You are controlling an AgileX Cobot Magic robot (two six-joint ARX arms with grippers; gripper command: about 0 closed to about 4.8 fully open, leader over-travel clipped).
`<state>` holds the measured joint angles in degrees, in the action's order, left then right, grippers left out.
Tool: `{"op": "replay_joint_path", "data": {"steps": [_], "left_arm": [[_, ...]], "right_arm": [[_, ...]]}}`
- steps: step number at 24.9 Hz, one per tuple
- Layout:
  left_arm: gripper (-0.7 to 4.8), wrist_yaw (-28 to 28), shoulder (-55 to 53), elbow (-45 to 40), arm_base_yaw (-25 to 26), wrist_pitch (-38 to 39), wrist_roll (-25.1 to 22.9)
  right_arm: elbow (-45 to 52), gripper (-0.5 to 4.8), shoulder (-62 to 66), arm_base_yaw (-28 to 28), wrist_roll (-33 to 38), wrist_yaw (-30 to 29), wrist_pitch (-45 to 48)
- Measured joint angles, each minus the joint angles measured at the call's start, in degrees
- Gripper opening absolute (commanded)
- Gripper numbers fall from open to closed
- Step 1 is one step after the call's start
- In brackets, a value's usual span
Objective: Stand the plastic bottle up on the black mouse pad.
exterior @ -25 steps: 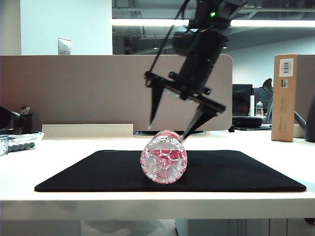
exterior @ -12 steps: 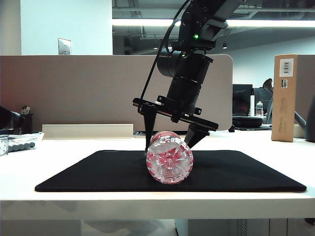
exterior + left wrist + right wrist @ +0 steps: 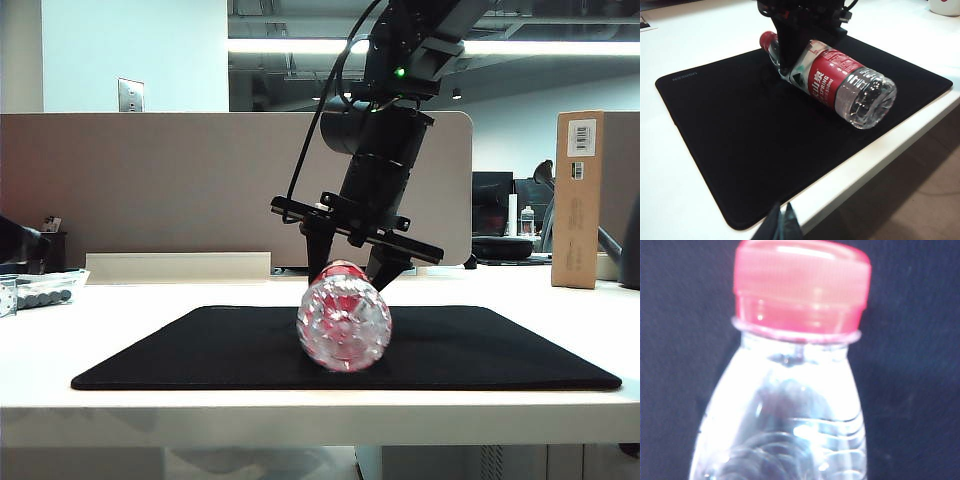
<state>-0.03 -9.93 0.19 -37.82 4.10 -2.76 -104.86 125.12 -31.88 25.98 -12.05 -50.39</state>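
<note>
Only right wrist view: red cap (image 3: 801, 285) close-up.

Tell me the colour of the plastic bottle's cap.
Red, on the plastic bottle; the cap shows best in the right wrist view.

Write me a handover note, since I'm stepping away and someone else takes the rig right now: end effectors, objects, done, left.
Right end effector: down over the plastic bottle, a finger on each side of its upper part near the red cap; firm grip not confirmed.
Left end effector: idle off the near table edge, appears shut, holding nothing.
Bottle: on its side on the black mouse pad, base facing the exterior camera.
Done: approach.
Left: secure the grip, tip the bottle upright on the pad, release.
</note>
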Motion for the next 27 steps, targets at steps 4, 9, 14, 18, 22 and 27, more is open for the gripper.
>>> {"op": "replay_joint_path", "data": {"steps": [4,9,14,18,22,27], "left_arm": [[-0.04,0.0,0.1,0.0,0.0,0.0,0.0],[-0.04,0.0,0.3,0.0,0.0,0.0,0.0],[-0.04,0.0,1.3,0.0,0.0,0.0,0.0],[-0.04,0.0,1.7,0.0,0.0,0.0,0.0],[-0.04,0.0,1.7,0.0,0.0,0.0,0.0],[-0.04,0.0,1.7,0.0,0.0,0.0,0.0]], "right_arm": [[0.3,-0.02,-7.5,-3.3,-3.9,12.8,1.7],[3.0,-0.02,-16.0,-8.6,-5.9,21.4,9.7],[25.2,-0.02,-27.5,-11.8,-6.6,28.0,36.2],[50.6,-0.02,-34.5,-12.9,-9.5,35.5,75.7],[56.8,-0.02,-33.5,-13.5,-24.8,36.9,93.6],[57.3,-0.02,-32.0,-13.9,-30.0,36.4,98.2]]}}
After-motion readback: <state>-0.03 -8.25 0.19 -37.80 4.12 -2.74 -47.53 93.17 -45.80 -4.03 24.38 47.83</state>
